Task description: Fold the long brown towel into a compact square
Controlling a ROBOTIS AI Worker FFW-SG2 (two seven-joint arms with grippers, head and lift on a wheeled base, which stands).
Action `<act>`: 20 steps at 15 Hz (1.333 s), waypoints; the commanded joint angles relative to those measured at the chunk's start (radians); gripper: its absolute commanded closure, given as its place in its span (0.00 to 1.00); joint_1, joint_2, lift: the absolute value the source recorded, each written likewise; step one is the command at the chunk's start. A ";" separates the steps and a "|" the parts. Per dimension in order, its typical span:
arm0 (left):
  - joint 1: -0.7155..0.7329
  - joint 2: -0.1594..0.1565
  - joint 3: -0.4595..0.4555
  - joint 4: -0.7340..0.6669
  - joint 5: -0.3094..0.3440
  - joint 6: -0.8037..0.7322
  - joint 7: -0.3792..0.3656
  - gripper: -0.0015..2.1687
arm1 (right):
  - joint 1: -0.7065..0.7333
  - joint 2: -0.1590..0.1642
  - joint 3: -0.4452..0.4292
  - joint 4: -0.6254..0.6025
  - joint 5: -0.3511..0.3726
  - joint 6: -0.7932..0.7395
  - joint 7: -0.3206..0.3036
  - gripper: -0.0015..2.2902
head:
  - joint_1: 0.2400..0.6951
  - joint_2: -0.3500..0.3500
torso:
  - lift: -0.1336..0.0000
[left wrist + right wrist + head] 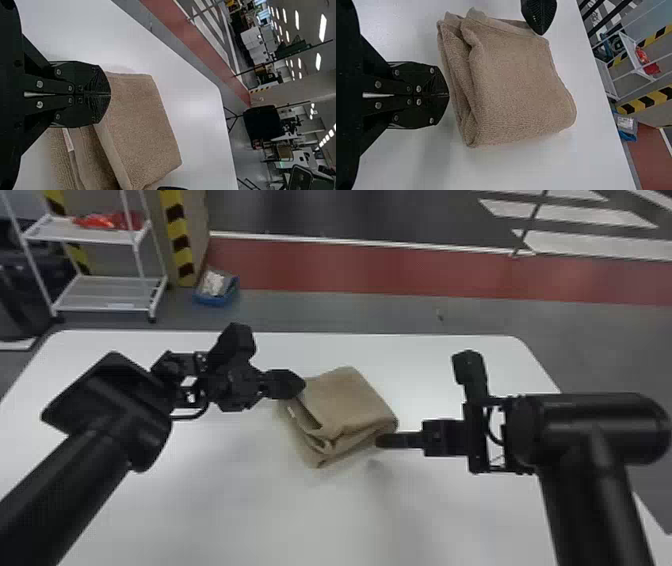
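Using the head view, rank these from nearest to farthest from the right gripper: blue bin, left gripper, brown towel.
1. Brown towel: immediately left of the right gripper.
2. Left gripper: at the towel's left side.
3. Blue bin: off to the left, beyond the table.

The brown towel (pixel 347 402) lies folded into a thick, layered, slightly uneven square, angled on the white surface (pixel 225 500).

"What stands beyond the far left corner of the tabletop (pixel 200 510)?"
"White shelf rack (pixel 112 292), red bundle (pixel 107 221) on its upper shelf."
"And beyond the far edge?"
"Blue bin (pixel 216 296), beside a striped pillar (pixel 177 235); red floor strip (pixel 350 267)."
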 commanded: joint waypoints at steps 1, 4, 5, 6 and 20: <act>0.002 0.004 -0.016 0.005 -0.026 -0.020 -0.001 0.99 | -0.044 0.013 0.009 0.053 0.012 -0.005 -0.006 0.93 | 1.00 0.29 | 0.07; 0.010 0.019 -0.018 -0.005 0.002 -0.020 -0.094 0.99 | -0.102 0.026 0.020 0.136 0.039 -0.051 -0.019 0.93 | 1.00 0.29 | 0.07; 0.019 0.030 -0.026 -0.018 0.014 -0.017 -0.111 0.99 | -0.119 0.031 0.021 0.164 0.044 -0.073 -0.029 0.93 | 1.00 0.29 | 0.07; 0.036 0.042 -0.027 -0.048 0.019 0.004 -0.125 0.99 | -0.136 0.032 0.021 0.179 0.047 -0.085 -0.034 0.93 | 1.00 0.29 | 0.07; 0.109 0.153 0.143 -0.358 0.250 0.462 -0.255 0.99 | -0.188 0.039 -0.013 0.279 0.058 -0.211 -0.034 0.93 | 1.00 0.34 | 0.07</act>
